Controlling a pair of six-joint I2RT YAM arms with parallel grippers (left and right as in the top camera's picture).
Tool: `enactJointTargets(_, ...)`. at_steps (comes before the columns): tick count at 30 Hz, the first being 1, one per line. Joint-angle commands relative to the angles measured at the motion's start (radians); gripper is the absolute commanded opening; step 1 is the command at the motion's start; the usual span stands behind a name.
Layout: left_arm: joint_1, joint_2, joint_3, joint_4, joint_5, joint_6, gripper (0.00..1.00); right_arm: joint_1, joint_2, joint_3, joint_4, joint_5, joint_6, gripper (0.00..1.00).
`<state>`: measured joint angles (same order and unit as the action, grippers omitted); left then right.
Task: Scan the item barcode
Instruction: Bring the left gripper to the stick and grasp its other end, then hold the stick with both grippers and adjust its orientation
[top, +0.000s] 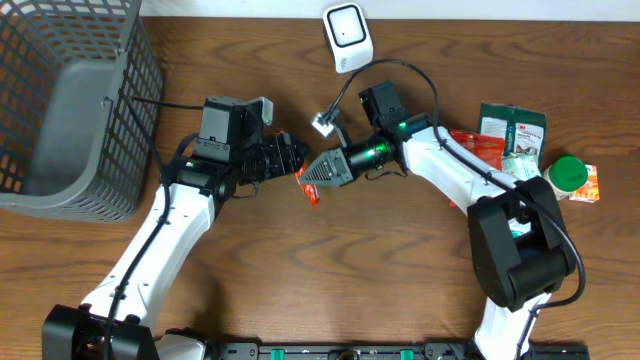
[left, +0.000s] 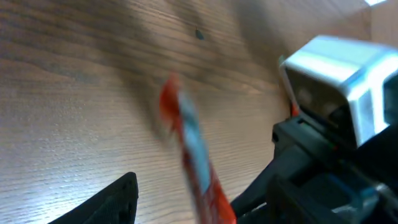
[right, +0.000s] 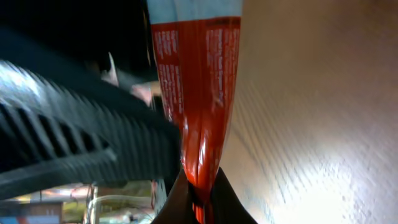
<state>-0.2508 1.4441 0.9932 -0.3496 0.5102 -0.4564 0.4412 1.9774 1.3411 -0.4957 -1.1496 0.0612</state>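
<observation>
Pinching one end of the red packet (top: 309, 190), the right hand (top: 320, 172) is clamped tight; the left hand (top: 297, 160) stands open just beside the packet, a white scanner (top: 347, 35) farther from the packet.

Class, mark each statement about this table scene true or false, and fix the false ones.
1. The right gripper pinches the red packet. True.
2. The grey basket stands at the table's right side. False: it stands at the left side.
3. The white scanner sits at the far edge, near the middle. True.
4. The green-lidded container lies in the basket. False: it stands on the table at the right, beside other packets.
</observation>
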Motion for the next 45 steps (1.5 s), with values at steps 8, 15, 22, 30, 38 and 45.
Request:
enactJointTargets(8, -0.004, 0.004, -0.008, 0.034, -0.002, -0.062, 0.49, 0.004, -0.033, 0.005, 0.051, -0.03, 0.133, 0.02)
enactJointTargets(15, -0.004, 0.004, -0.008, 0.045, -0.006, -0.062, 0.49, 0.005, -0.033, 0.005, 0.066, -0.031, 0.149, 0.04)
enactJointTargets(22, -0.004, 0.008, -0.01, 0.045, -0.024, -0.062, 0.49, 0.006, -0.037, 0.005, 0.089, -0.047, 0.171, 0.02)
enactJointTargets(30, -0.004, 0.01, -0.01, 0.064, -0.032, -0.063, 0.47, 0.006, -0.037, 0.005, 0.089, -0.091, 0.17, 0.02)
enactJointTargets(38, -0.028, 0.04, -0.01, 0.072, -0.076, -0.075, 0.41, 0.012, -0.037, 0.005, 0.094, -0.09, 0.169, 0.02)
enactJointTargets(45, -0.028, 0.046, -0.01, 0.103, -0.085, -0.084, 0.11, 0.011, -0.036, 0.005, 0.094, -0.09, 0.169, 0.08)
